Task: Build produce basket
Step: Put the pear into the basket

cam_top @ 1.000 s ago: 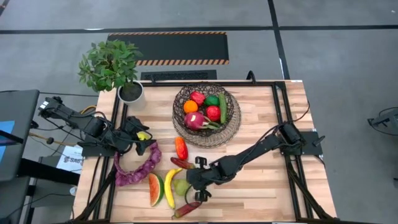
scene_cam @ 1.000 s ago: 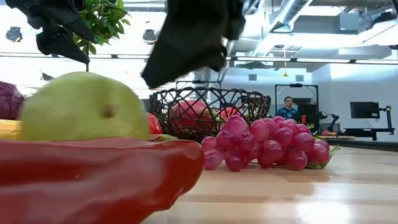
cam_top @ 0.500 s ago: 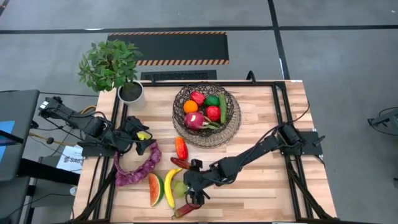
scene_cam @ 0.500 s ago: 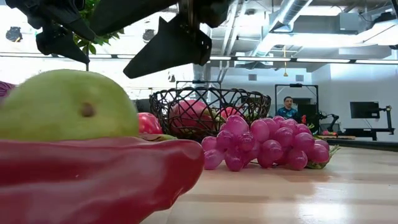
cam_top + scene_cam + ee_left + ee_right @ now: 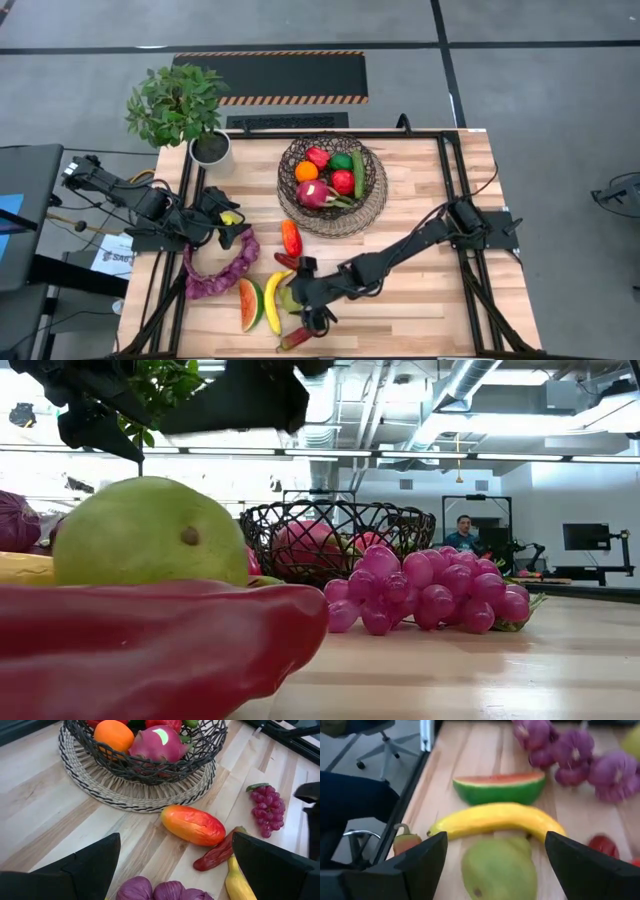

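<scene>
Table (image 5: pixel 430 300): light wood planks, dark frame. Basket (image 5: pixel 375 195) sits at the far middle, holding the orange (image 5: pixel 306 171), dragon fruit (image 5: pixel 314 194) and red pieces. My right gripper (image 5: pixel 304 295) hangs over the green pear (image 5: pixel 500 867), jaws spread wide, touching nothing; banana (image 5: pixel 495 819) and watermelon slice (image 5: pixel 499 788) lie just beyond. My left gripper (image 5: pixel 232 225) waits at the left edge, jaws apart, empty. Low view: red pepper (image 5: pixel 150 645) blocks the foreground; grapes (image 5: pixel 430 598) beside the basket.

No legible text (paper sheet perhaps printed).
</scene>
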Controlling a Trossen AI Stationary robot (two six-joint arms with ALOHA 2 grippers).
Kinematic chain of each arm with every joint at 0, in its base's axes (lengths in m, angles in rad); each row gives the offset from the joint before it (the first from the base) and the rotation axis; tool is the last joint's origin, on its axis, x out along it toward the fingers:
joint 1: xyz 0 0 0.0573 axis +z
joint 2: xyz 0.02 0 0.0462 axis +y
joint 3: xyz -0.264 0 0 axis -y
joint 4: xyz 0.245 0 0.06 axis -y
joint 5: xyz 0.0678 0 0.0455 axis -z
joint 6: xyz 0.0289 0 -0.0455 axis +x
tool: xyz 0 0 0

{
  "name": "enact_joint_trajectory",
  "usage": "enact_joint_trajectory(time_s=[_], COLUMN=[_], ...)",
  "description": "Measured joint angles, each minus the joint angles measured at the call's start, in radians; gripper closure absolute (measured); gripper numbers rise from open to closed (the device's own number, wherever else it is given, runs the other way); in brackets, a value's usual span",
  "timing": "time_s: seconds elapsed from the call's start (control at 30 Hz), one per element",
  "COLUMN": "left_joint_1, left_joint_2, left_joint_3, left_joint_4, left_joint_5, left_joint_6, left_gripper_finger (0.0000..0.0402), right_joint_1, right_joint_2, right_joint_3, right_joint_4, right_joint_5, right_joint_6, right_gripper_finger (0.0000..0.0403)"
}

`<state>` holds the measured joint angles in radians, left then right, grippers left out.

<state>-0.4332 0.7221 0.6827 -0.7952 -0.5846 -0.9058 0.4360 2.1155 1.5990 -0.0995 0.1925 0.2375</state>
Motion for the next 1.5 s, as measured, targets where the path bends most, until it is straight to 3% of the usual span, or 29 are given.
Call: enact_joint_trajectory(time_s=[0.63,1.13,1.5], left_joint_1=[0.0,0.0,0.0], left_joint_2=[0.0,0.0,0.0], left_joint_3=[0.0,0.0,0.0], left_joint_4=[0.0,0.0,0.0], left_joint_5=[-0.001,-0.006,-0.008], left_joint_6=[-0.009,-0.016,-0.018], left_gripper_finger=[0.0034,0.0034,0.0034], right_joint_1=[0.017,0.015,0.022], right_joint_2=[0.0,0.0,0.093], right_joint_3=[0.0,0.0,0.017], right_joint_4=[0.12,0.131,0.235], right_joint_5=[-0.011,-0.006,-0.021], right_joint_6=[-0.114,-0.107,-0.113], right_gripper_finger=[0.0041,0.0041,0.0041])
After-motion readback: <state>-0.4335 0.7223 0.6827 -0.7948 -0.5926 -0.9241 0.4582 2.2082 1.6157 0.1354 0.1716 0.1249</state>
